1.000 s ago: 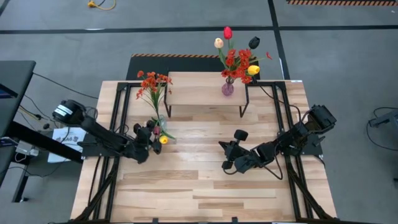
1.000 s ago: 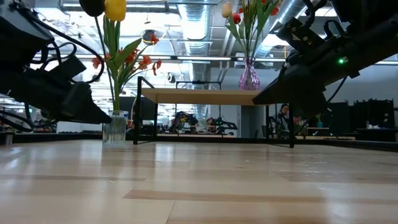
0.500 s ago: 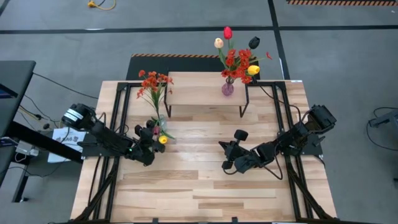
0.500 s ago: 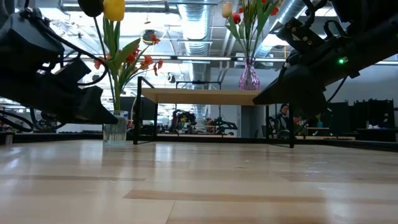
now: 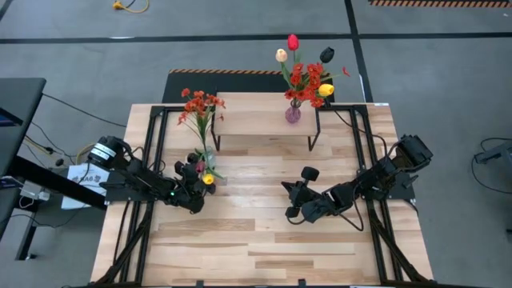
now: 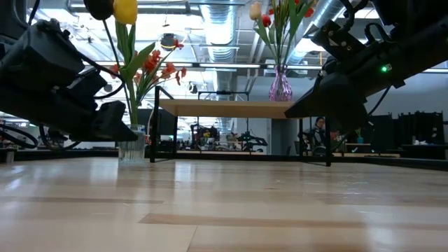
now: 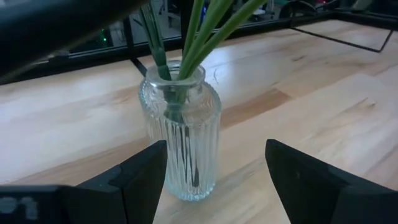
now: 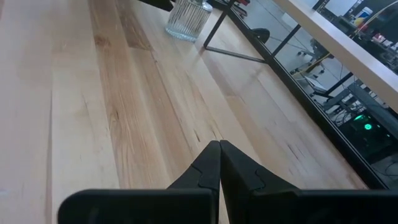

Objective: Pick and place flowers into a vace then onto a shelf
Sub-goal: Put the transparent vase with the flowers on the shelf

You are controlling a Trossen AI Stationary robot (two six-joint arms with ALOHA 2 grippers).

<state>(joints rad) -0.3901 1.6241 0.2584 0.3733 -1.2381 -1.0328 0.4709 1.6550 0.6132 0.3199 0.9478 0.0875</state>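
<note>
A clear ribbed glass vase (image 7: 181,134) is stood upright on the table (image 5: 264,232), near the left front leg of the shelf (image 5: 256,112). Green stems are held in its neck, carrying a yellow tulip (image 6: 127,10), a dark tulip (image 6: 99,8) and a spray of red-orange blossoms (image 5: 198,104). A second bunch of flowers (image 5: 308,76) is seen in a purple vase (image 5: 293,114) on the right end of the shelf top.

The left gripper (image 7: 214,168) is positioned low at the clear vase, with its fingers (image 7: 298,180) spread on either side of the glass; contact with the glass cannot be told.

The right gripper (image 8: 219,163) is held above the table centre, well apart from both vases, with its fingers pressed together on nothing.
</note>
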